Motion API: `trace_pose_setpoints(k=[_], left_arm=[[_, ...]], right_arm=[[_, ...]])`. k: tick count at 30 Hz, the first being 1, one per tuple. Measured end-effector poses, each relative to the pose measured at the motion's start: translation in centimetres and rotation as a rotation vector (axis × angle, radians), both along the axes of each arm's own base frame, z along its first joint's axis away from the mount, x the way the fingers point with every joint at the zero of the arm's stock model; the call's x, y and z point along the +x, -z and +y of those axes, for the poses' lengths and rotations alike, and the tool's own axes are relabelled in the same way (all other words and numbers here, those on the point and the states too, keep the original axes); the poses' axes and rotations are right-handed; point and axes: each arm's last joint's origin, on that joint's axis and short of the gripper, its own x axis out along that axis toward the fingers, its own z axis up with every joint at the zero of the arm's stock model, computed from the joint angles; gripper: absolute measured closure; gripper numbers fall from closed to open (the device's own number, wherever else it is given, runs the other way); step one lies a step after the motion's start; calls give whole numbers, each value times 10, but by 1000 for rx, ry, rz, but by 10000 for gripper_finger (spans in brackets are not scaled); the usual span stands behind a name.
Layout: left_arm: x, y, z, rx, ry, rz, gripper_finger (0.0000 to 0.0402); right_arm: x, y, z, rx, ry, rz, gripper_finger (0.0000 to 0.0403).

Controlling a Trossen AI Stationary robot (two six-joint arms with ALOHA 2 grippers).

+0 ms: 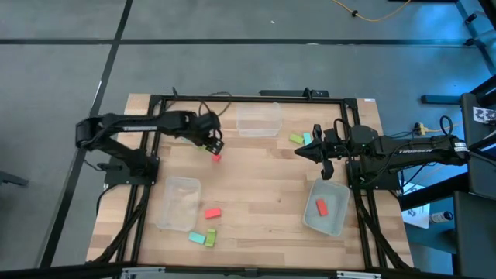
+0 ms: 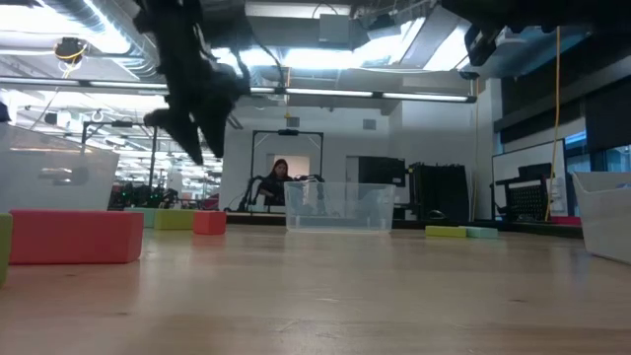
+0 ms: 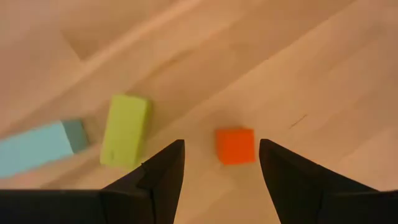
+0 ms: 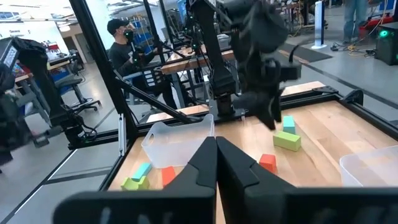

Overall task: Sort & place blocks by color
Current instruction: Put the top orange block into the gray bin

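My left gripper (image 3: 221,171) hangs open above a small, near-square red-orange block (image 3: 235,145) lying flat. Right gripper (image 4: 216,163) closed, empty.

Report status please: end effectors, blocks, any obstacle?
Left end effector open above red block. Right end effector shut, waiting near right bin. Lime block and teal block beside, apart.

Brightly lit from ceiling strips (image 2: 325,94) glaring in the low view, casting soft shadows on the wooden surface (image 1: 256,194), with the left wrist view blurred by motion.
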Motion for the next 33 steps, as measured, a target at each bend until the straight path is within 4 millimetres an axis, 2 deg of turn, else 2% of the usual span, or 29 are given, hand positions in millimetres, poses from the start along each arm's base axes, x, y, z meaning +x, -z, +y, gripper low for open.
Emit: trace_pose_setpoints(k=[7,11,33], left_arm=[[22,32,-9,-77,-18,62,200],[32,43,-15,-100,-13,55,202],[35,51,-15,-78,-86,72,203]], right_arm=[[0,3,0,27,2,31,402],[0,5,0,27,2,51,402],[0,5,0,24,2,54,402]])
